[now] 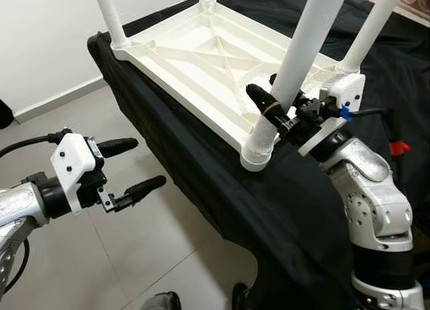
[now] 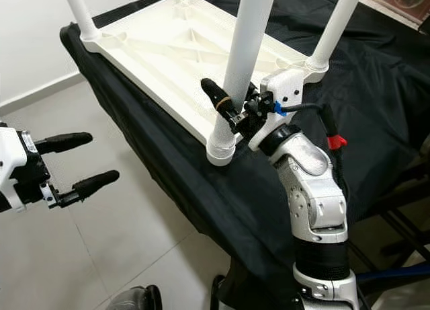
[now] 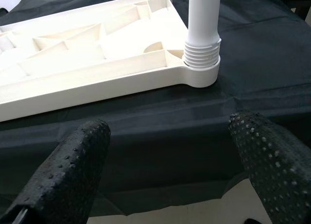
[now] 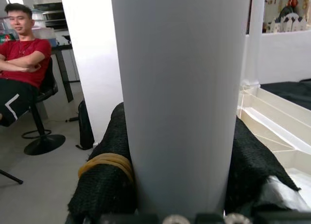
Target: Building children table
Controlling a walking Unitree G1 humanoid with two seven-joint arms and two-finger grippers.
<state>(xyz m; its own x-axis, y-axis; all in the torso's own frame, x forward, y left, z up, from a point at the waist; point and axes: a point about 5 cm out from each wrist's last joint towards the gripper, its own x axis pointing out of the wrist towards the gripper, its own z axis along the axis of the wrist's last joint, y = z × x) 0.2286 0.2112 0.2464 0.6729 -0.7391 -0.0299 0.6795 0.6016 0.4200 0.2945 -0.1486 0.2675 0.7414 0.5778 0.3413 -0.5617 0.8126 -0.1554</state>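
A white plastic children's table top [image 1: 201, 54] lies upside down on a black cloth [image 1: 201, 182], with white legs standing up at its corners. My right gripper [image 1: 279, 108] is shut on the near corner's white leg [image 1: 295, 68], just above its threaded base [image 3: 201, 54]. In the right wrist view the leg [image 4: 180, 97] stands between both black fingers [image 4: 104, 175]. My left gripper [image 1: 138, 165] hangs open over the floor, off to the left of the cloth's edge, nothing between its fingers [image 3: 73, 170].
The black cloth drapes down toward a pale tiled floor [image 1: 134, 256]. A white wall [image 1: 40, 34] stands behind on the left. In the right wrist view a person in a red shirt [image 4: 22, 63] sits on an office chair in the background.
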